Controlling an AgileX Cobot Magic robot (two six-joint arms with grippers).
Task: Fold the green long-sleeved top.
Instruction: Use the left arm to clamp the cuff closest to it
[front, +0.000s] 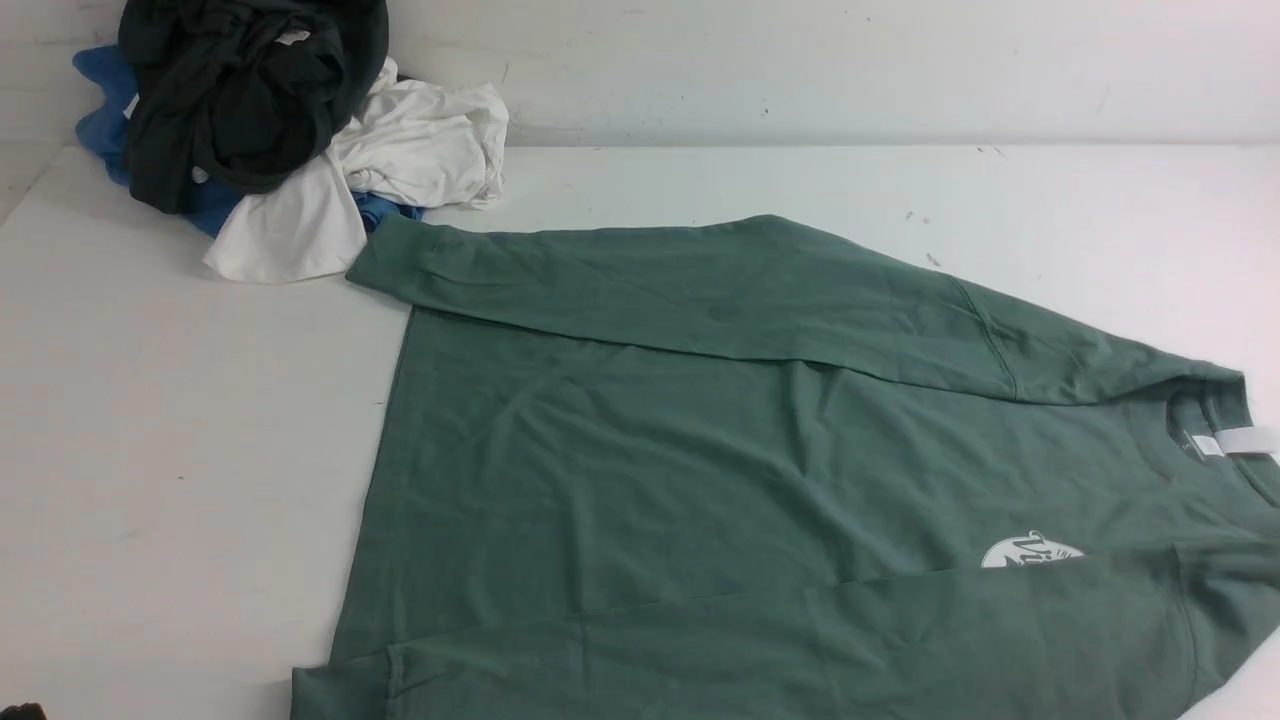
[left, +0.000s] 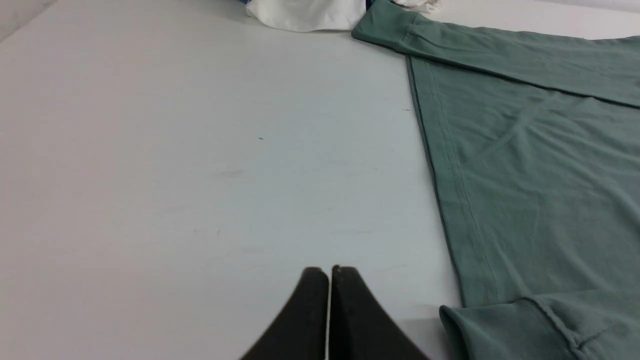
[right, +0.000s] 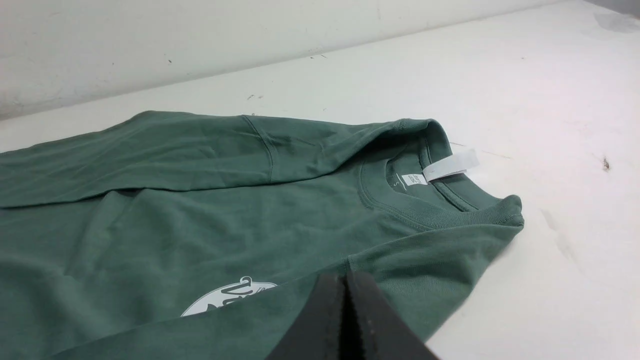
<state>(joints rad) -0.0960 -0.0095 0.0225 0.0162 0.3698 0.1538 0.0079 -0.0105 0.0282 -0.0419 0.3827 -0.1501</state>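
— Sage-green cotton: where does the green long-sleeved top (front: 700, 450) lie?

— Flat on the white table (front: 180, 450), face up, from the middle over to the robot's right. Its neck points right and its hem (left: 445, 165) points left.

— And the sleeves?

— Both are folded in over the body. The far sleeve (front: 720, 295) runs along the far edge, and its cuff (front: 385, 262) ends just beside a white garment (front: 400, 150); I cannot tell if they touch. The near sleeve (front: 800, 640) runs along the near edge and covers the lower part of the white chest print (front: 1030, 550).

— Anything at the collar?

— A white neck label (front: 1245, 442) sticks out of it, towards the right.

— The grippers?

— The left gripper (left: 330, 272) has its jaws pressed together with nothing between them. It hangs over bare table, just beside the hem and the near sleeve's cuff. The right gripper (right: 345, 277) is closed the same way, over the near shoulder close to the collar. I see no cloth pinched in it.

— What else is on the table?

— A heap in the far left corner, against the wall (front: 850, 60). A dark garment (front: 240, 90) lies on top, the white one spreads out to its right, and a blue garment (front: 100, 110) shows underneath.
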